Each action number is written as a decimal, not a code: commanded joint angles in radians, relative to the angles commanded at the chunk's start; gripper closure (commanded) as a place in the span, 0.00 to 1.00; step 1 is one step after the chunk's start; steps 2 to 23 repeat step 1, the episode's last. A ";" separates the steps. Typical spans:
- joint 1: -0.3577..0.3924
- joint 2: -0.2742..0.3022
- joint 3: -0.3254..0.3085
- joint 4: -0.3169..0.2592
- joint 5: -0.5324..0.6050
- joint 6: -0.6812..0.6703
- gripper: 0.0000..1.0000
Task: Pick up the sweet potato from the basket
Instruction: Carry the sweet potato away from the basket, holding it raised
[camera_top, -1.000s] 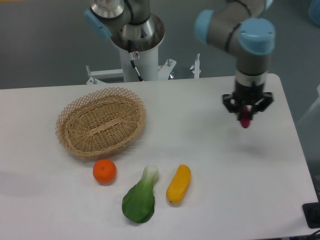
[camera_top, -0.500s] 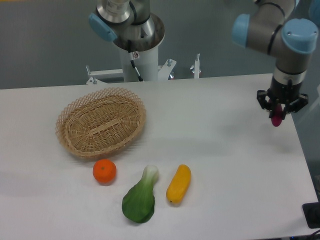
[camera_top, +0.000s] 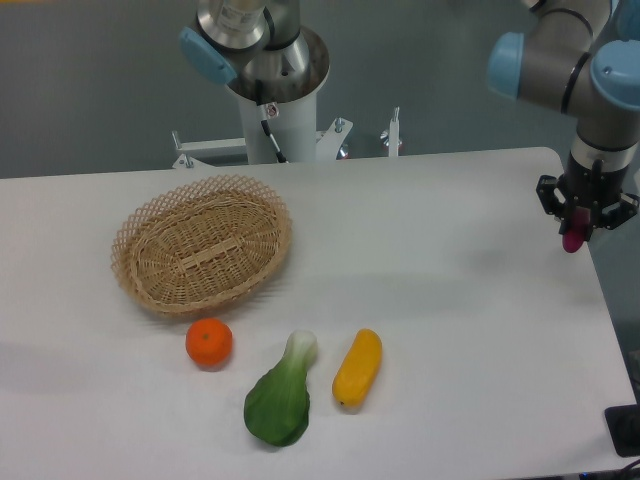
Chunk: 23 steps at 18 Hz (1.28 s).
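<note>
While my black two-finger gripper (camera_top: 575, 232) hangs at the white table's (camera_top: 450, 330) right edge, its jaws pinch the small purplish-red sweet potato (camera_top: 572, 240).
I see grey floor behind (light tan oval wicker basket (camera_top: 202, 245) well apart, left).

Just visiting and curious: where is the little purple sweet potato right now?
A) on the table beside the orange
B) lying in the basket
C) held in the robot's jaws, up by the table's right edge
C: the sweet potato hangs from the gripper, and the basket holds nothing.
</note>
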 joint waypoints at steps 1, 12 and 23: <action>0.000 0.000 0.000 0.000 0.002 0.002 0.82; 0.000 0.000 0.000 0.000 0.002 0.002 0.82; 0.000 0.000 0.000 0.000 0.002 0.002 0.82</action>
